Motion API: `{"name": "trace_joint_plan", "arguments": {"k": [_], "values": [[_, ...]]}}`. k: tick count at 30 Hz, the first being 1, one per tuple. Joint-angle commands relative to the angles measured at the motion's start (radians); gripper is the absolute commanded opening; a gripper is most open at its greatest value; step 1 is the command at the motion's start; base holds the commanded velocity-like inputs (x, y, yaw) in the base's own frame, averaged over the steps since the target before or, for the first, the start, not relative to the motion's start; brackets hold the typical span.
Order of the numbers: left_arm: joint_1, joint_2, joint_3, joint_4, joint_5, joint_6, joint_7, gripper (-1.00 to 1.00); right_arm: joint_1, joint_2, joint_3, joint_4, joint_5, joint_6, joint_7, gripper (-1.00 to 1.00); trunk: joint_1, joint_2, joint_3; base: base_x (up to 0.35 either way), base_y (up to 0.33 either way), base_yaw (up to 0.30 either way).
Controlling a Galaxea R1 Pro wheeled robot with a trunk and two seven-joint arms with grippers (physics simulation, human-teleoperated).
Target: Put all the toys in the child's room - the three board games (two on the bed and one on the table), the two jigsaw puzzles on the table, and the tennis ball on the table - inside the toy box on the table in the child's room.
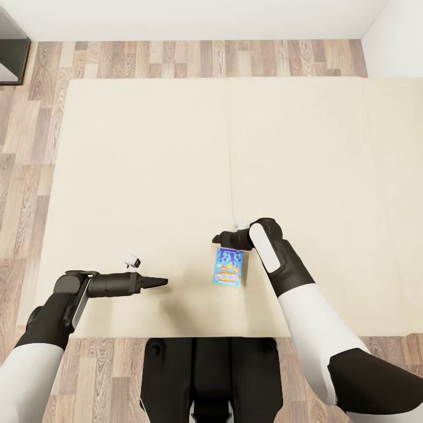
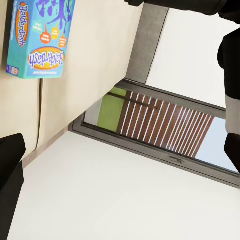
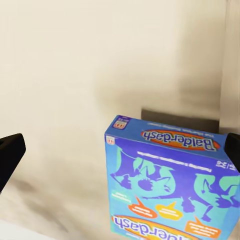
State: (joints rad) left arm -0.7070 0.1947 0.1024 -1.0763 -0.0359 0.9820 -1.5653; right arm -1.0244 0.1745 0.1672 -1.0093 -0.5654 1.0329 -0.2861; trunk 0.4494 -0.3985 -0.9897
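Obs, standing by the bed [image 1: 147,176]: robot faces across the beige mattress, both arms out over its near edge.

Board game [image 1: 230,266]: small blue box, lying flat on the mattress close to the near edge, in line with the seam between the two mattress halves. Long axis runs near-to-far, tilted only slightly. Printed title reads along the short ends; which end counts as "top" I can't settle from the head view.

Right gripper [image 1: 222,239]: hovers just beyond the box's far end, near it but contact not clear. In the right wrist view a dark finger [image 3: 10,155] sits at each edge of frame w/ the box [image 3: 172,182] partly between them, so jaws are spread wide, holding nothing.

Left gripper [image 1: 157,282]: well to the left of the box, pointing right toward it, low over the mattress. Jaws are spread wide (a finger at each edge of the wrist view), nothing in them.

Handling, est.: cardboard, light, stiff, glossy so prob. a bit slippery. Lies flat on soft bedding, so fingers could press in beside it. Best hold is across the short width, along the two long edges, near mid-length.
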Motion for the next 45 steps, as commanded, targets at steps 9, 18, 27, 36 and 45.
{"name": "trace_joint_plan", "arguments": {"k": [9,18,27,36,45], "values": [[0.0,0.0,0.0,-0.001,-0.004,0.011,-0.005,1.0,0.0,0.0,0.003,-0.013,-0.009,-0.007,-0.01,1.0,0.001,-0.002,-0.001,0.0,0.0,0.0],[0.0,0.0,0.0,-0.001,-0.004,0.011,-0.005,1.0,0.0,0.0,0.036,-0.125,-0.009,0.005,-0.043,1.0,0.001,-0.002,-0.001,0.0,0.0,0.0],[0.0,0.0,0.0,-0.001,-0.004,0.011,-0.005,1.0,0.0,0.0,0.051,-0.138,-0.011,0.006,-0.08,1.0,0.001,-0.002,-0.001,0.0,0.0,0.0],[0.0,0.0,-0.001,-0.001,-0.004,0.011,-0.005,1.0,0.0,0.0,0.05,-0.121,-0.013,0.003,-0.083,1.0,0.001,-0.002,-0.001,0.0,0.0,0.0],[0.0,-0.001,-0.001,-0.001,-0.004,0.011,-0.005,1.0,0.0,0.0,0.05,-0.021,-0.012,-0.06,-0.079,1.0,0.001,-0.002,-0.001,0.0,0.0,0.0]]}}
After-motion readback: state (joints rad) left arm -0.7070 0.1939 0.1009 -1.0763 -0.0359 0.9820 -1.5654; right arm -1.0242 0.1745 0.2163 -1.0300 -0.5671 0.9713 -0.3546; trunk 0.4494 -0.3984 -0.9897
